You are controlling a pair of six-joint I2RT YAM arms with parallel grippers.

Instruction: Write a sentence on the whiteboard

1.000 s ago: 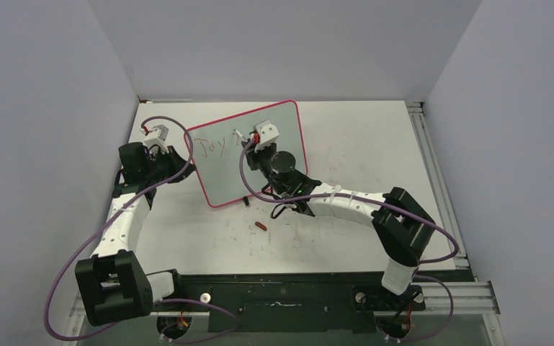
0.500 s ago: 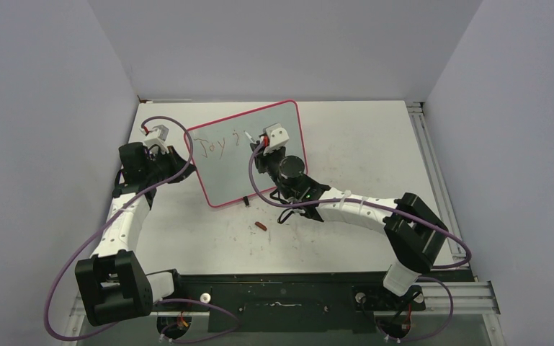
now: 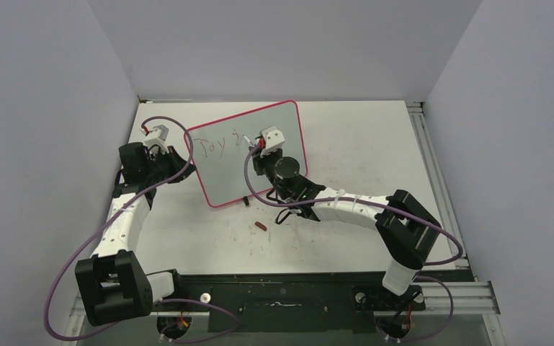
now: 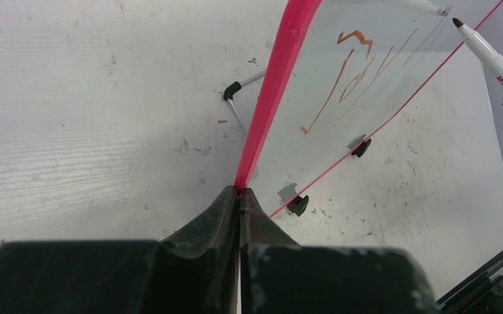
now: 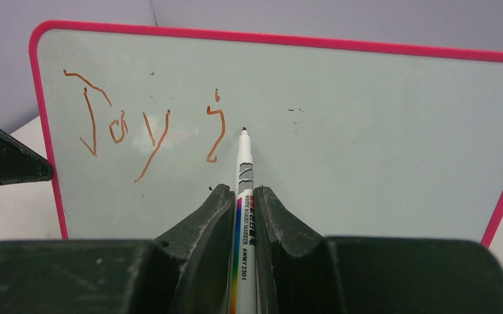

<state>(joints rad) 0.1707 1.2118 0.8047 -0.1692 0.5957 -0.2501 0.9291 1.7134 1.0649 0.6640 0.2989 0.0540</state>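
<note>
The whiteboard, pink-framed, stands tilted at the table's back left. My left gripper is shut on its pink frame at the left edge. The sentence reads "Joy" in reddish-brown, followed by one hooked stroke with a dot. It also shows as writing from above. My right gripper is shut on a white marker, which points at the board. Its dark tip sits just right of that stroke; whether it touches the surface I cannot tell. From above, the right gripper hangs over the board's upper middle.
A small reddish-brown cap lies on the table in front of the board. The board rests on black feet and a wire leg behind it. Grey walls close in on three sides, and a metal rail runs along the right edge.
The right gripper moved right along the board, then back a little to the left. The hooked stroke already stood after "Joy". The left arm has not moved.
</note>
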